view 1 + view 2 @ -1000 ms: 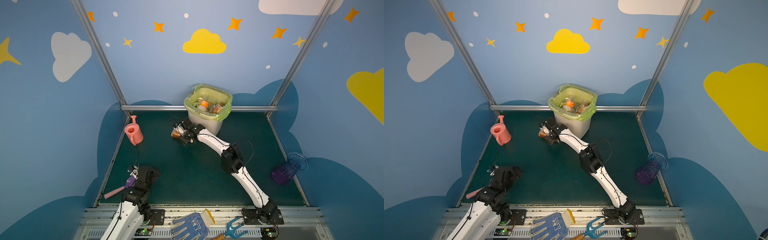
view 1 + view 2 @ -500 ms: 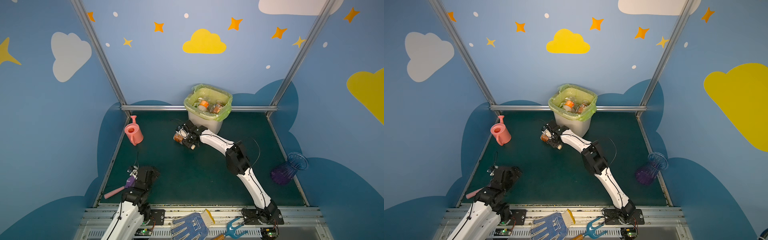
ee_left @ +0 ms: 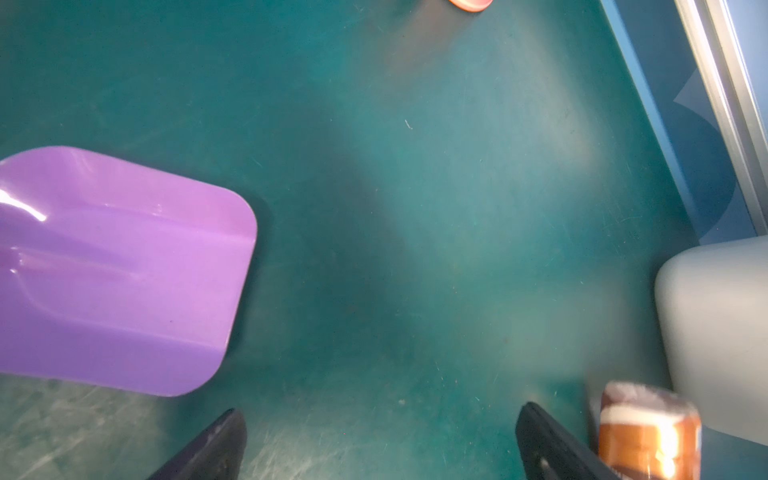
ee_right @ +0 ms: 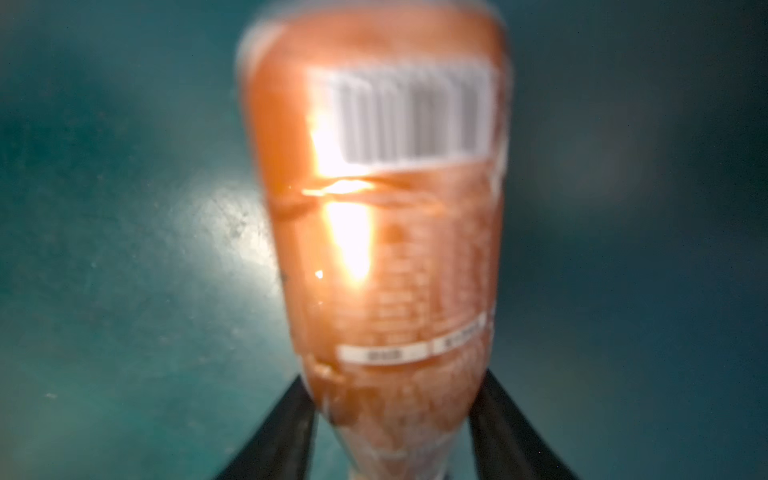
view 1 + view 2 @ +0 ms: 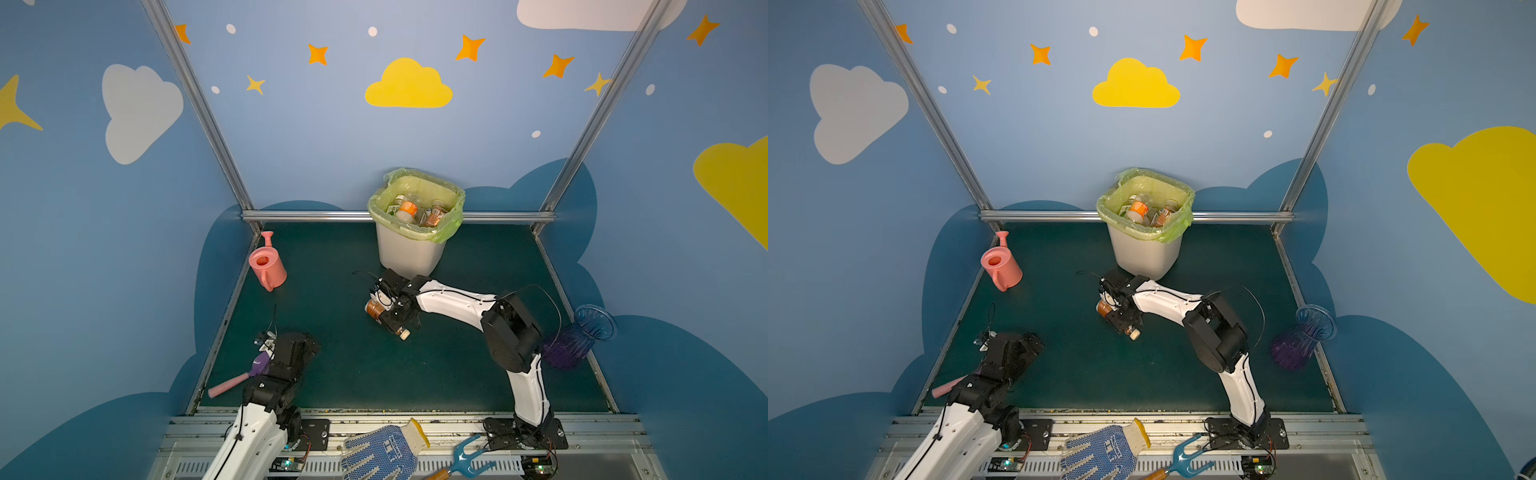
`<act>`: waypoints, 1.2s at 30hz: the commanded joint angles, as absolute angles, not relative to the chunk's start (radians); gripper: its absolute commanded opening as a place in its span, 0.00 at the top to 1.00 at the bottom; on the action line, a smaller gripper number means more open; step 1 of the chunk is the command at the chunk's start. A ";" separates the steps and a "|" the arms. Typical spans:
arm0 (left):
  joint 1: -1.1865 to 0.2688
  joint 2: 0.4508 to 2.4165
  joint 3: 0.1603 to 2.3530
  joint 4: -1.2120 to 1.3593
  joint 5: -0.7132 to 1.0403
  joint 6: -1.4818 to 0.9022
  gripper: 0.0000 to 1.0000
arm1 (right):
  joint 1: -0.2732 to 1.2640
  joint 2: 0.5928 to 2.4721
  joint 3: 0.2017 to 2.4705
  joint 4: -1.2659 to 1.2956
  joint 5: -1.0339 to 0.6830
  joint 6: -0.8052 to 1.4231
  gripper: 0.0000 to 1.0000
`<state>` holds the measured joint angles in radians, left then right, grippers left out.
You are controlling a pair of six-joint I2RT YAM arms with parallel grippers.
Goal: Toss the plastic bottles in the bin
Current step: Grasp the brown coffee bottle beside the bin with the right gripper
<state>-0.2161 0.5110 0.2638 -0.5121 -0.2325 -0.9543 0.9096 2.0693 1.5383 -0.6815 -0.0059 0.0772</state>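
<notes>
Right wrist: right gripper pinches bottle by its neck end near bin, to lift it in; left gripper gapes empty.

The dark green mat bears the bin just beyond the right gripper. A purple scoop lies beside the left gripper, a pink watering can stands farther ahead, and an upright vase lies far from both. Whether the gripped bottle touches the mat is unclear.
</notes>
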 commanded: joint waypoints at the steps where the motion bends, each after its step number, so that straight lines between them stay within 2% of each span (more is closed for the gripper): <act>1: -0.210 0.526 0.266 -0.493 -0.230 -0.939 0.00 | 0.919 2.056 1.529 -0.744 0.035 0.142 0.25; 4: -0.209 0.538 0.267 -0.486 -0.223 -0.937 0.00 | 0.922 2.077 1.579 -0.777 0.055 0.164 0.17; 7: -0.211 0.539 0.267 -0.486 -0.225 -0.936 0.00 | 0.928 2.102 1.637 -0.802 0.083 0.163 0.14; 19: -0.207 0.490 0.247 -0.518 -0.239 -0.940 0.00 | 0.949 2.285 1.872 -0.897 0.071 0.103 0.12; 26: -0.206 0.486 0.248 -0.520 -0.242 -0.938 0.00 | 0.939 2.347 1.973 -0.940 0.093 0.086 0.32; 33: -0.204 0.500 0.250 -0.516 -0.237 -0.936 0.00 | 0.939 2.365 2.000 -0.951 0.079 0.080 0.59; 36: -0.204 0.499 0.253 -0.514 -0.236 -0.934 0.00 | 0.930 2.306 1.986 -0.921 0.066 0.085 0.62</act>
